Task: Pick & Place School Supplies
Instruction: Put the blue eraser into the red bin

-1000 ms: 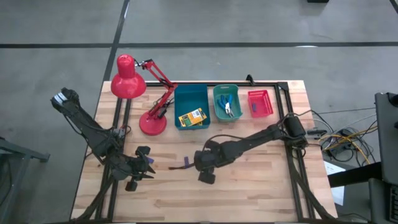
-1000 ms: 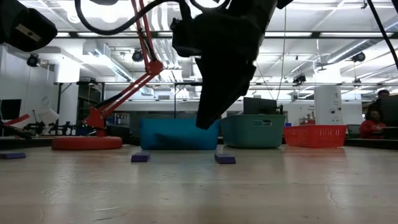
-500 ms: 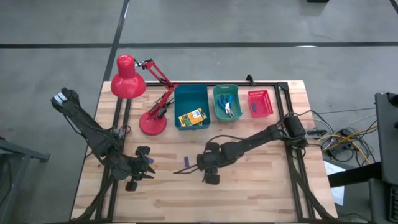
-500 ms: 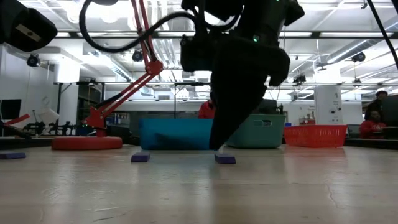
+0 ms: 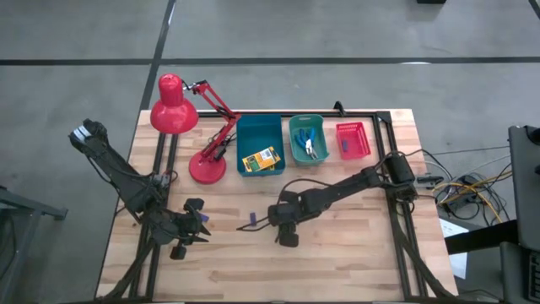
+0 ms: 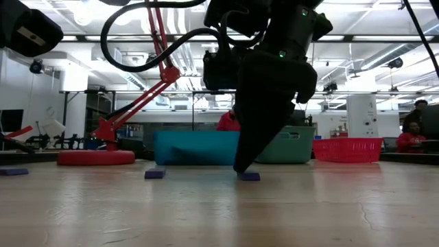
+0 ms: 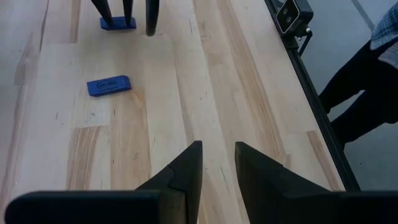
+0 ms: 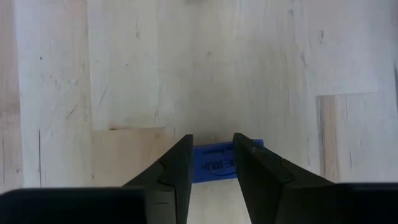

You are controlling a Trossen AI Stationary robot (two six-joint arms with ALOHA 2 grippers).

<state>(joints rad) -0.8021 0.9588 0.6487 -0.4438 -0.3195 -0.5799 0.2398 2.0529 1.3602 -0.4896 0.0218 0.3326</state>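
Observation:
My right gripper [image 8: 212,146] points steeply down near the table's middle [image 5: 272,223], open. Its two fingers stand over a purple eraser [image 8: 217,165] that lies flat on the wood, and its tip comes down to that eraser [image 6: 248,176] in the low view. A second eraser [image 5: 251,222] lies flat just to its left, and the left wrist view shows this one too [image 7: 109,85]. My left gripper [image 7: 217,155] waits above the table's near left part [image 5: 198,224], open by a narrow gap with nothing in it. My right gripper comes at the eraser from above. The eraser's middle [image 8: 214,167] shows in the gap, and both fingers cover its ends. The eraser lies flat on the table. I cannot tell whether the fingers touch it.
At the far side stand a blue bin [image 5: 253,135] with a yellow crayon box [image 5: 260,159], a teal bin [image 5: 297,156] with blue-handled tools [image 5: 309,143], and a red bin [image 5: 353,128]. A red desk lamp [image 5: 181,118] stands at the far left. A third eraser [image 6: 14,171] lies far left.
My right gripper has come down toward the eraser at the table's middle, shifting slightly toward the right edge, until its tip reaches the eraser's level. The erasers have stayed where they were.

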